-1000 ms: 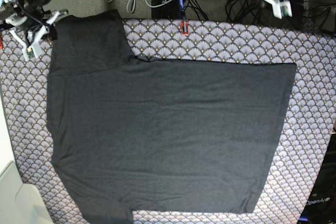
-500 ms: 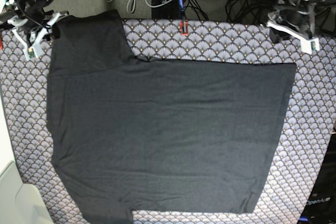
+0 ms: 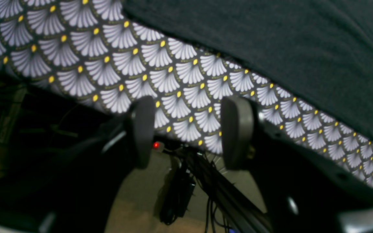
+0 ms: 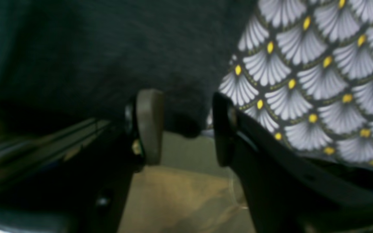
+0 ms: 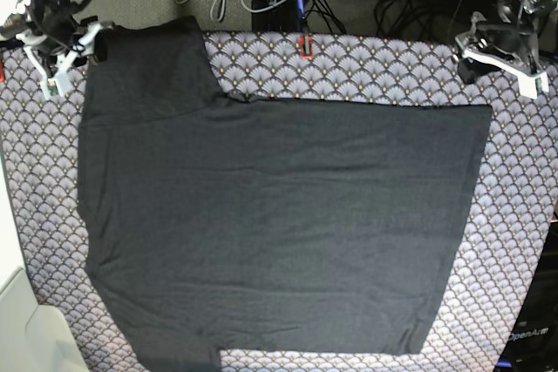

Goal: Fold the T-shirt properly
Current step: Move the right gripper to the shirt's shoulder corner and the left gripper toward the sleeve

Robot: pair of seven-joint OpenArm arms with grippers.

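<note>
Compared with the earlier base frames, the left gripper point(image 5: 504, 57) is sitting farther toward the right edge and a little lower in the upper right of the frame, having travelled out from the top centre-right over the last second. The right gripper point(image 5: 63, 48), in the upper left corner, is shifting only slightly, with its white fingers edging closer to the sleeve corner. The T-shirt point(image 5: 279, 224) is lying just as it did before: spread flat across the middle of the frame, one sleeve reaching up to the upper left and its straight side edge running down the right.

In the left wrist view, the left gripper point(image 3: 188, 132) is hanging with its two dark pads parted by a clear gap, nothing between them. It is hovering over the border of the tablecloth point(image 3: 115, 61), with the T-shirt point(image 3: 287, 48) filling the upper right of that frame and a tangle of cables point(image 3: 202, 181) showing on the floor below.

In the right wrist view, the right gripper point(image 4: 181, 127) is likewise standing open and holding nothing. The T-shirt point(image 4: 92, 55) is filling the upper left, its corner drooping over the table edge right between the pads, while the tablecloth point(image 4: 309, 84) is showing at the upper right. Whether the pads are touching the fabric cannot be told through the blur.

No containers are holding anything in these views.
</note>
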